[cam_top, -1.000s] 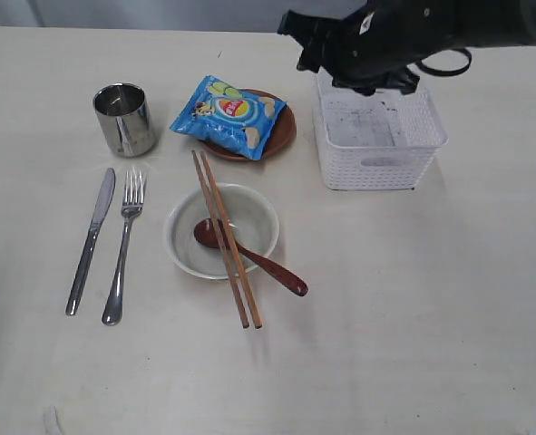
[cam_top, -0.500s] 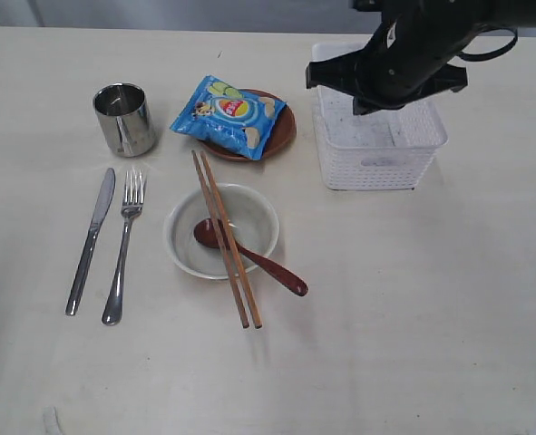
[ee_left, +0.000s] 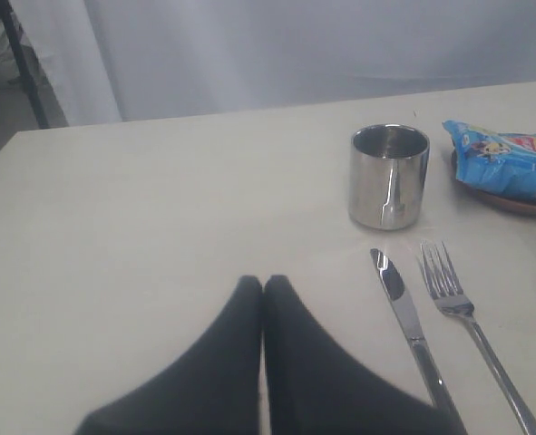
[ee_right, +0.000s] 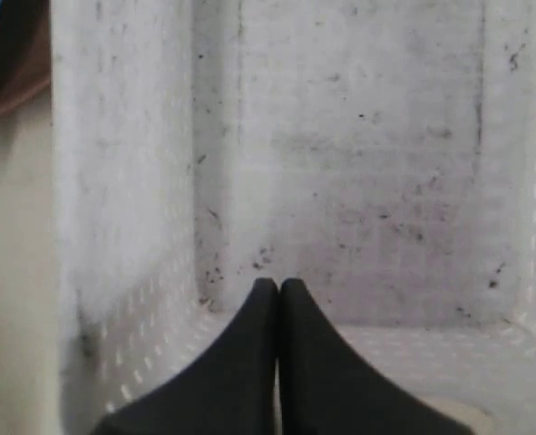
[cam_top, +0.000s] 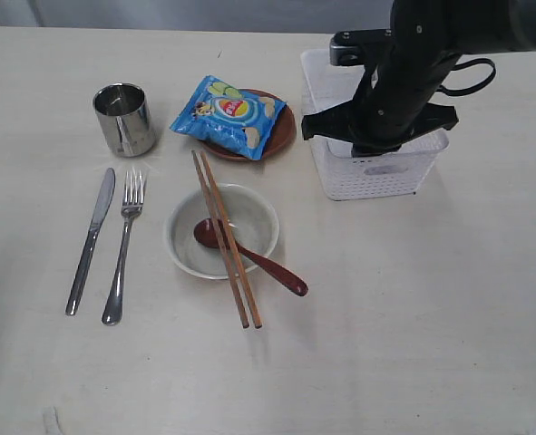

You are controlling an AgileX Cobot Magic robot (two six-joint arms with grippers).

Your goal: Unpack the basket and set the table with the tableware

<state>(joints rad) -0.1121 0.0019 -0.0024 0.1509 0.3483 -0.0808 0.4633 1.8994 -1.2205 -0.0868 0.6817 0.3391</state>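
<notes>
- Unpacking looks finished. The basket [cam_top: 385,178], at 2 o'clock from the bowl [cam_top: 266,214], shows only a bare, speckled floor in the right wrist view.
- The right arm [cam_top: 413,63] hangs over the basket. Its jaws are pressed together with no gap, tips down between the walls, holding nothing.
- The left jaws are likewise pinched together and empty, over bare table [cam_top: 413,326] near the cup, knife and fork.
- Tableware lies set out around the bowl:
  - the cup [cam_top: 123,119] at 10 o'clock
  - the knife [cam_top: 91,240] and fork [cam_top: 125,245] side by side at 9 o'clock
  - the plate [cam_top: 284,136] at 12 o'clock
- The chopsticks [cam_top: 227,240] lie across the bowl. The spoon [cam_top: 258,261] has its head inside and its handle pointing to 4 o'clock.
- The chip bag [cam_top: 229,113] lies on the plate.
- Next move, as I judge it: the right arm should push the basket to the left and straighten it, then rise clear of the basket walls. After that only tidying seems to remain, such as straightening the chopsticks.
- The chip bag carries a round red-and-yellow logo, its lettering too small to read. No other writing shows.
</notes>
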